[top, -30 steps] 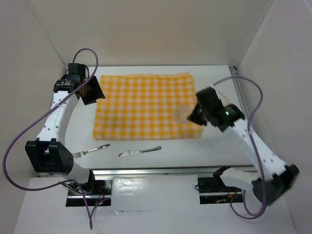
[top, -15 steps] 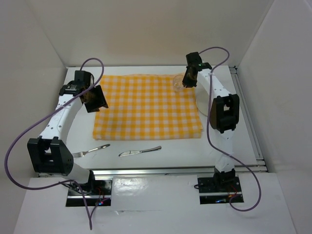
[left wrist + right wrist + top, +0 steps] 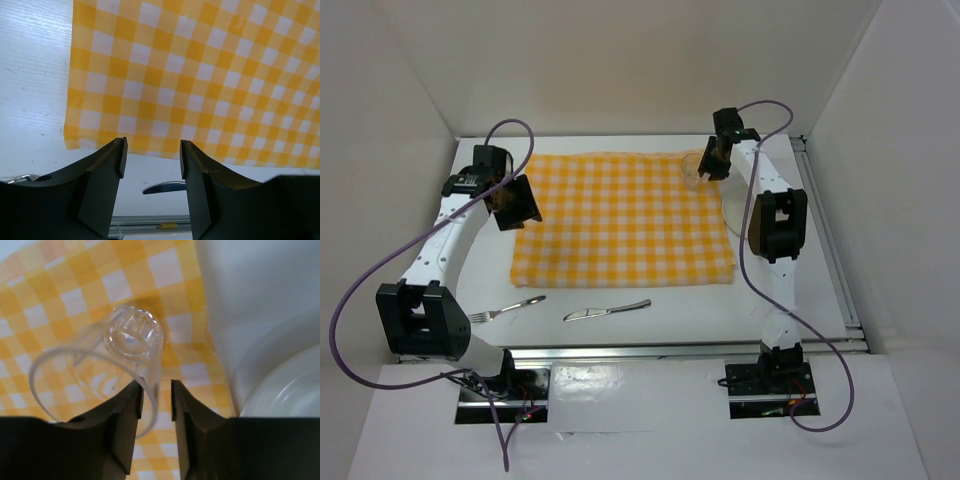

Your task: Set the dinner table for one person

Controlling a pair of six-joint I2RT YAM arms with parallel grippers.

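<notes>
At the upper left of the top view, the left gripper (image 3: 510, 200) hangs over the left edge of the yellow-and-white checked cloth (image 3: 620, 215), fingers apart and empty. Below it, a metal fork (image 3: 508, 308) and a metal knife (image 3: 607, 311) lie on the bare white dinner table (image 3: 670, 325) below the cloth, which fills the middle of the frame. At the upper right, the right gripper (image 3: 156, 395) opens around the wall of a clear drinking glass (image 3: 120, 365) over the cloth's far right corner, beside a white plate (image 3: 285, 385). Placing the glass seems to be the step in hand; it already stands upright, and the gripper is letting it go.
</notes>
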